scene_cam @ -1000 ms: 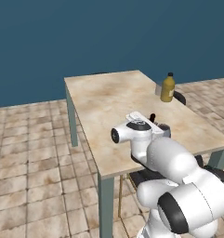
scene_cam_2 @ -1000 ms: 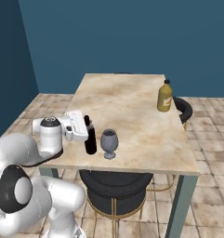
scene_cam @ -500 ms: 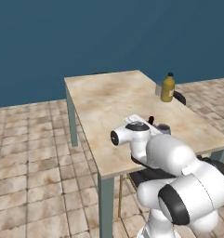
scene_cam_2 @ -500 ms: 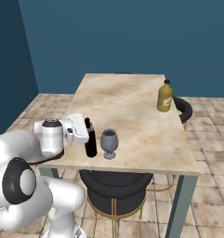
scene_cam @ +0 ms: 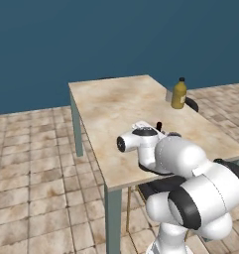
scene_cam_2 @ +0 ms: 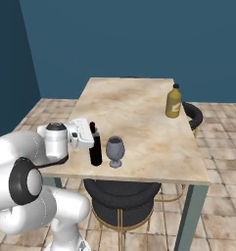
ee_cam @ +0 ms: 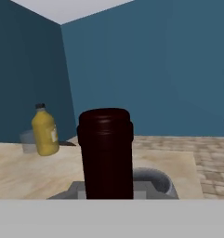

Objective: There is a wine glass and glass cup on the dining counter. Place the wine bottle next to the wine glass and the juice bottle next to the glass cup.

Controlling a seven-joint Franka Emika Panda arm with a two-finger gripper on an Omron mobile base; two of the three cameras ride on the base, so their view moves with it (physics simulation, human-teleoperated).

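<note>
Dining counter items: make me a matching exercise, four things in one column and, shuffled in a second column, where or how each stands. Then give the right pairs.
Things:
1. wine bottle
2. wine glass
3. juice bottle
4. glass cup

Places or states:
A. right-hand edge of the dining counter, yellow-orange with a black cap
B. upright in the gripper, at the near edge
C. low and see-through, right beside the yellow bottle
D. stemmed, just beside the dark bottle, near edge

Pairs: 1-B, 2-D, 3-A, 4-C
</note>
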